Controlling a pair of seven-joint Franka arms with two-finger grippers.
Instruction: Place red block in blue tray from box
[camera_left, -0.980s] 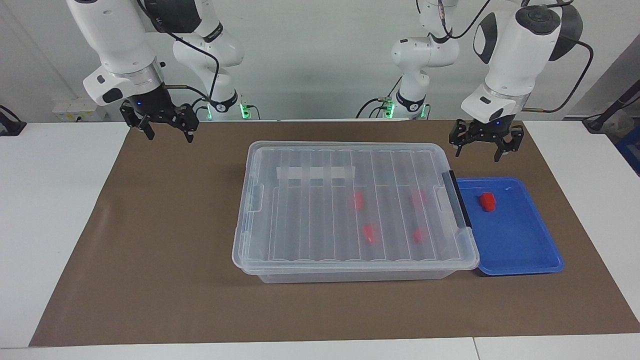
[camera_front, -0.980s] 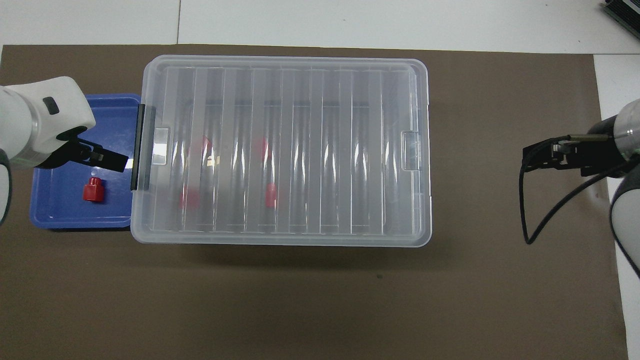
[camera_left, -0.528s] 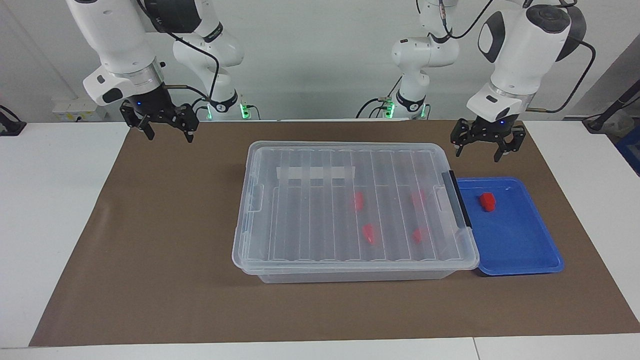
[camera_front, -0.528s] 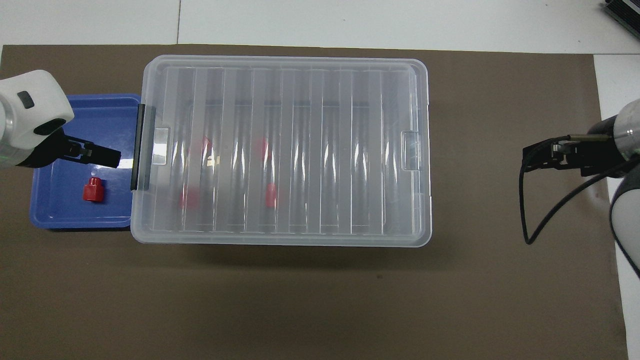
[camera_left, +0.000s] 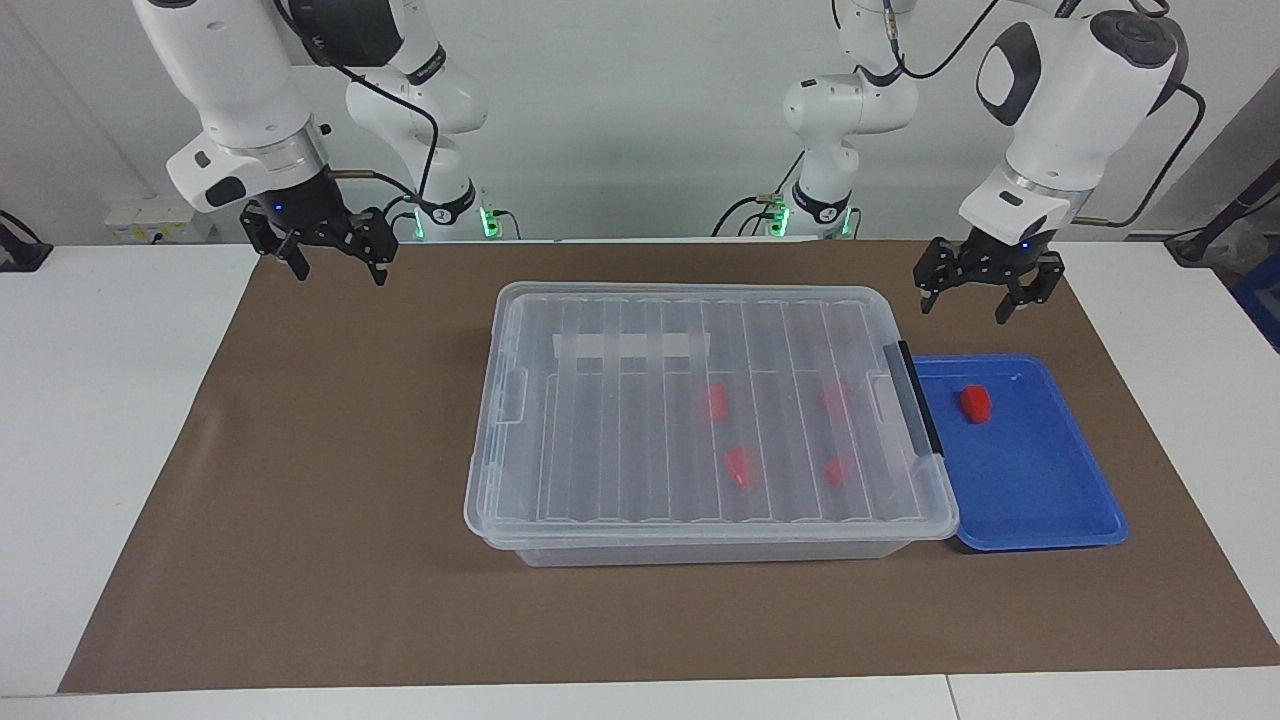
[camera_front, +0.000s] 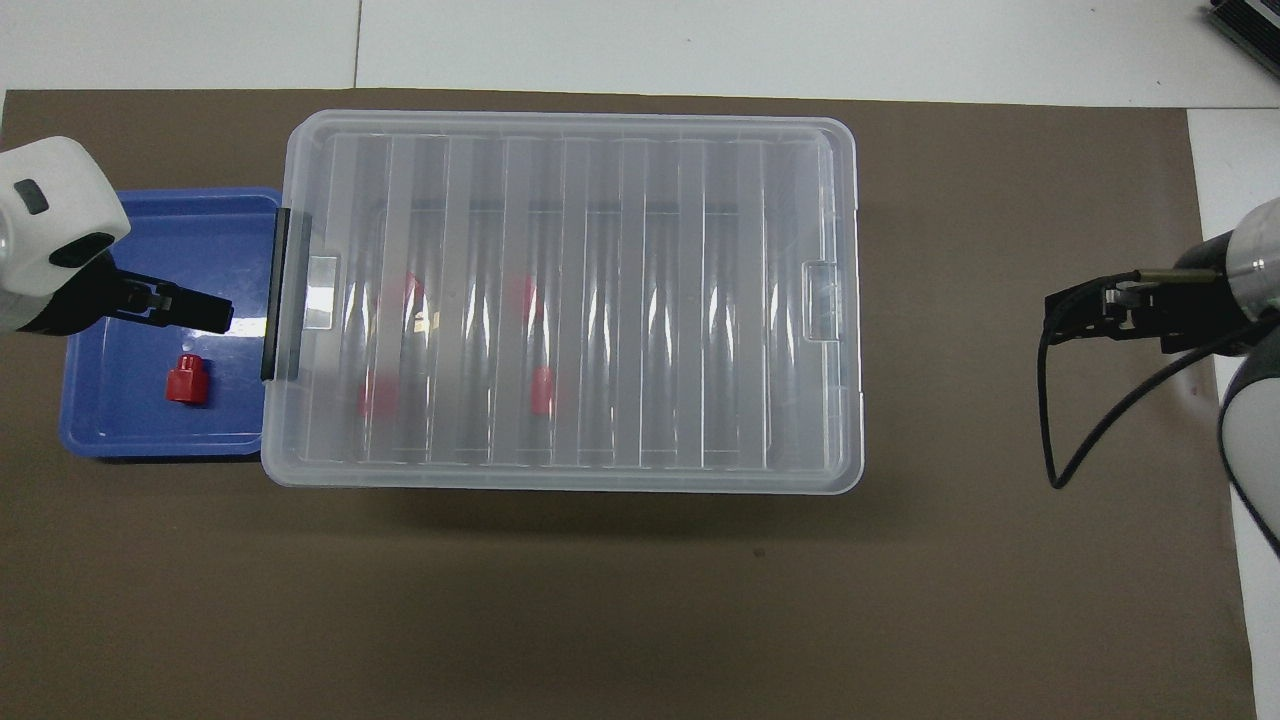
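The box (camera_left: 640, 330) stands mid-table with its clear ribbed lid shut; it also shows in the overhead view (camera_front: 600, 200). Several red blocks lie inside it, such as one (camera_left: 737, 467) that also shows overhead (camera_front: 543, 390). The blue tray (camera_left: 1040, 490) sits against the box's black-handle end, and shows overhead (camera_front: 130, 430). One red block (camera_left: 975, 402) lies in the tray, seen overhead (camera_front: 186, 380). My left gripper (camera_left: 975, 303) is open and empty in the air over the tray (camera_front: 170, 305). My right gripper (camera_left: 340, 272) waits open and empty over the mat (camera_front: 1080, 315).
A brown mat (camera_left: 330, 480) covers the table under everything. The black clip handle (camera_left: 915, 410) sits on the box's end beside the tray. A strip of whitish glare shows on the lid. White table (camera_left: 100, 420) borders the mat.
My left gripper has turned a little but hardly moved from its place. The right arm, box, tray and blocks have not moved.
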